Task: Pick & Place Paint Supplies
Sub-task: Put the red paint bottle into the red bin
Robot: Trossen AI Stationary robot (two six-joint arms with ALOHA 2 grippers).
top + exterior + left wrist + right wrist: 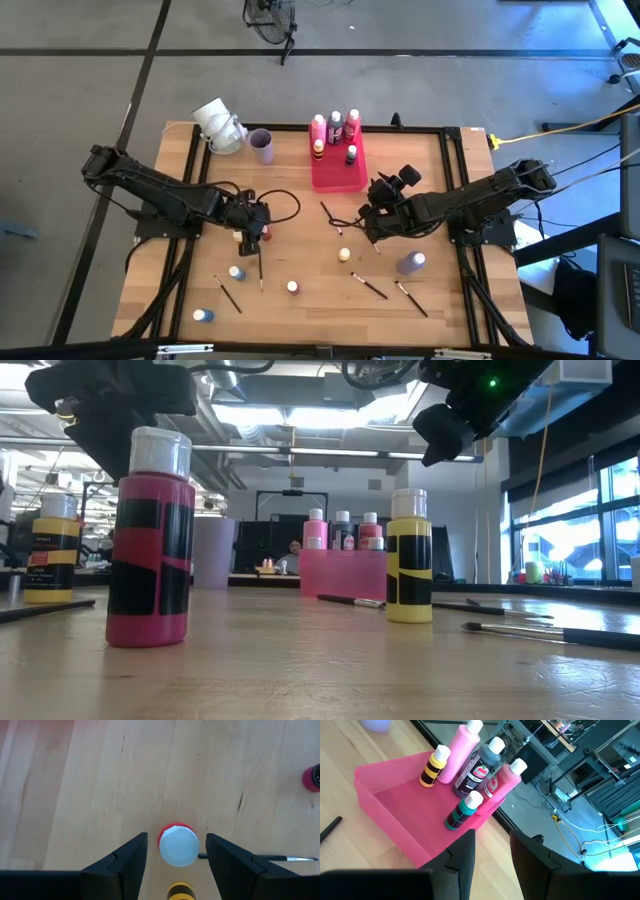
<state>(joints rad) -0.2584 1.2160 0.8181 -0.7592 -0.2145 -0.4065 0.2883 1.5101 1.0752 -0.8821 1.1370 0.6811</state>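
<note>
From above, the left gripper hangs over a red bottle at about 8 o'clock from the tray, which holds five bottles, while the right gripper sits at the tray's 5 o'clock with brushes and bottles scattered on the table. The left wrist view shows its fingers released, spread either side of the red bottle's white cap without touching. The right wrist view shows its fingers parted and empty, facing the tray.
</note>
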